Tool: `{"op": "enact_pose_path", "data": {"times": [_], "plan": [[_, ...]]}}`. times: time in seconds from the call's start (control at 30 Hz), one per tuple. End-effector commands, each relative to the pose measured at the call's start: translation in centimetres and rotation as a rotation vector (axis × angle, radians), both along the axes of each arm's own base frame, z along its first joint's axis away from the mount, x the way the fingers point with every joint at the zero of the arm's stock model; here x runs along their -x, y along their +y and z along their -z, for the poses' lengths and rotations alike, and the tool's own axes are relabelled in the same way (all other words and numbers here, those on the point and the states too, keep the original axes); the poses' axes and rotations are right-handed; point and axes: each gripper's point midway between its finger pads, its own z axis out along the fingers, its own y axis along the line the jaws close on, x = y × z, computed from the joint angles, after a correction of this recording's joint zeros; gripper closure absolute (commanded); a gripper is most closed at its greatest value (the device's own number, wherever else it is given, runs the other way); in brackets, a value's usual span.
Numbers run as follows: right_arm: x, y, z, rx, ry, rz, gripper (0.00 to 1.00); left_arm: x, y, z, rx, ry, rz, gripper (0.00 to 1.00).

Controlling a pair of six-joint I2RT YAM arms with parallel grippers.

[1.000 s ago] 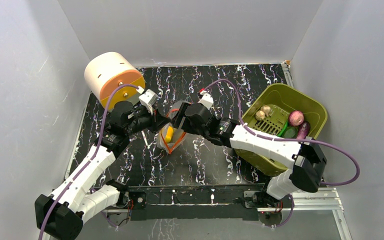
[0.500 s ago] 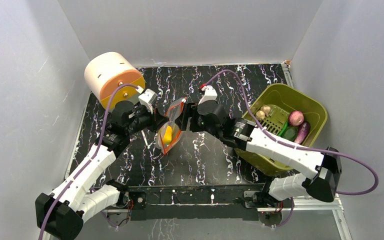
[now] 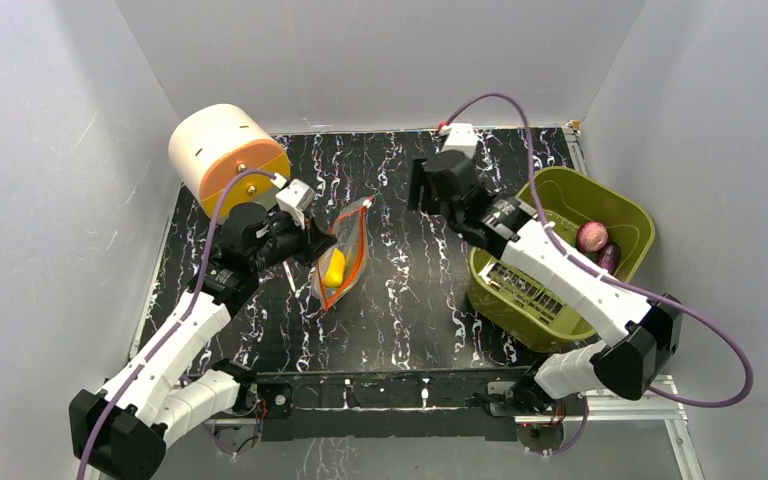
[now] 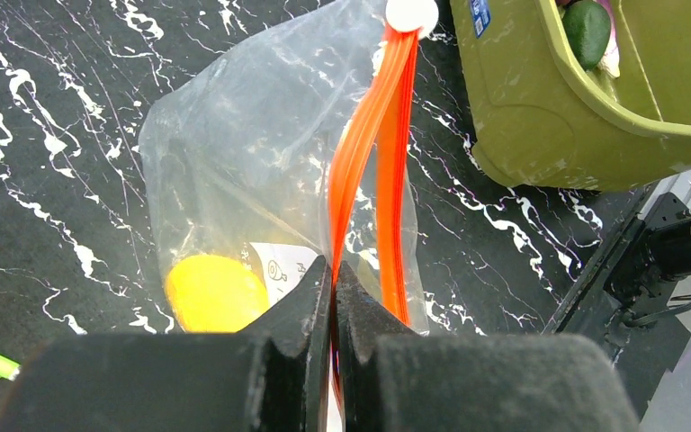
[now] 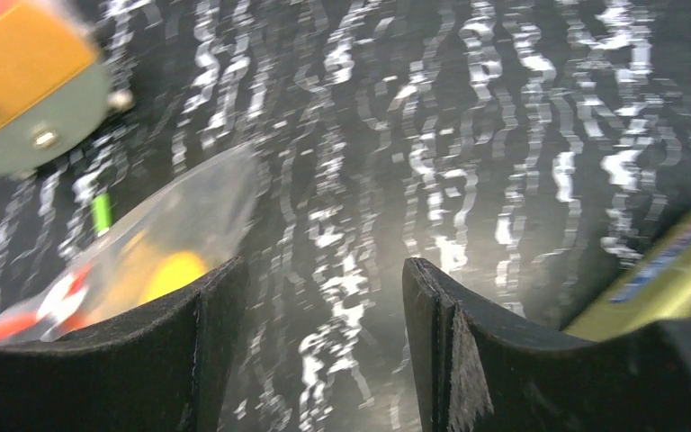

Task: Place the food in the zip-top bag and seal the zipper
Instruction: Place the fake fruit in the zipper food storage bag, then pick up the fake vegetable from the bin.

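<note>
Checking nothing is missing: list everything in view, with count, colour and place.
zip-top bag: 1, clear, table centre-left
zipper: 1, orange-red, along the bag's mouth
lemon: 1, yellow, inside the bag
basket: 1, olive green, table's right side
round piece: 1, pink-purple, in basket
eggplant: 1, dark purple, in basket
green piece: 1, dark green, in basket
cylinder: 1, cream and orange, far left corner
left arm: 1, white and black, jaws shut on zipper
right arm: 1, white and black, jaws open beside basket
</note>
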Motion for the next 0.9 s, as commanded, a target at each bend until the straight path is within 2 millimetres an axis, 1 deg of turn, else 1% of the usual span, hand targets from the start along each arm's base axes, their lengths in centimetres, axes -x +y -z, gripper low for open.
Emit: {"op": "enact_pose_path", "data": {"times": [0.0,0.07,0.2,0.23,0.3,0.33,0.37,0.43,0.5,0.57,0.6,0.63,0.67,0.7,0.73,0.77,0.8,0.87], "plan": [[-3.6,-6.1,-1.5,0.062,-0.049,0.161,0.41,0.6,-0.3,-2.3,0.026,-0.069,0.034,1.0],[-4.6,-8.4,-1.5,0.076,-0.05,0.216,0.41,0.6,-0.3,-2.3,0.027,-0.071,0.034,1.0],[-5.7,-11.9,-2.4,0.099,-0.085,0.313,0.41,0.6,-0.4,-2.3,0.031,-0.067,0.039,1.0],[-6.0,-13.3,-2.5,0.103,-0.088,0.35,0.41,0.7,-0.4,-2.3,0.032,-0.066,0.041,1.0],[-6.4,-15.3,-2.5,0.105,-0.09,0.406,0.41,0.7,-0.5,-2.4,0.035,-0.064,0.046,1.0],[-6.7,-16.5,-2.2,0.102,-0.089,0.431,0.41,0.8,-0.5,-2.4,0.036,-0.064,0.049,1.0],[-6.9,-17.5,-1.5,0.092,-0.078,0.446,0.41,0.8,-0.5,-2.5,0.039,-0.066,0.051,1.0],[-7.5,-19.6,-0.8,0.053,-0.067,0.475,0.41,0.8,-0.5,-2.6,0.043,-0.07,0.049,1.0],[-7.6,-21.6,0.0,0.033,-0.046,0.522,0.42,0.8,-0.5,-2.6,0.043,-0.071,0.048,1.0],[-7.5,-23.8,0.7,0.014,-0.025,0.585,0.43,0.8,-0.6,-2.5,0.043,-0.068,0.05,1.0],[-7.4,-25.1,1.2,0.001,-0.014,0.621,0.44,0.8,-0.6,-2.5,0.043,-0.066,0.051,1.0],[-7.3,-26.1,1.3,-0.013,-0.012,0.646,0.44,0.8,-0.7,-2.4,0.043,-0.063,0.053,1.0],[-7.1,-26.7,1.8,-0.026,-0.004,0.659,0.45,0.8,-0.7,-2.4,0.043,-0.062,0.053,1.0],[-6.9,-27.7,2.2,-0.033,0.0,0.688,0.45,0.8,-0.7,-2.4,0.042,-0.061,0.055,1.0],[-6.6,-28.7,2.9,-0.044,0.006,0.724,0.46,0.8,-0.7,-2.4,0.043,-0.063,0.054,1.0],[-6.1,-30.4,4.2,-0.078,0.014,0.779,0.46,0.8,-0.6,-2.4,0.043,-0.064,0.053,1.0],[-6.3,-30.6,6.3,-0.195,0.031,0.772,0.46,0.9,-0.6,-2.4,0.042,-0.064,0.058,1.0],[-6.3,-30.9,8.3,-0.246,0.063,0.783,0.46,0.9,-0.6,-2.5,0.044,-0.071,0.055,1.0]]}}
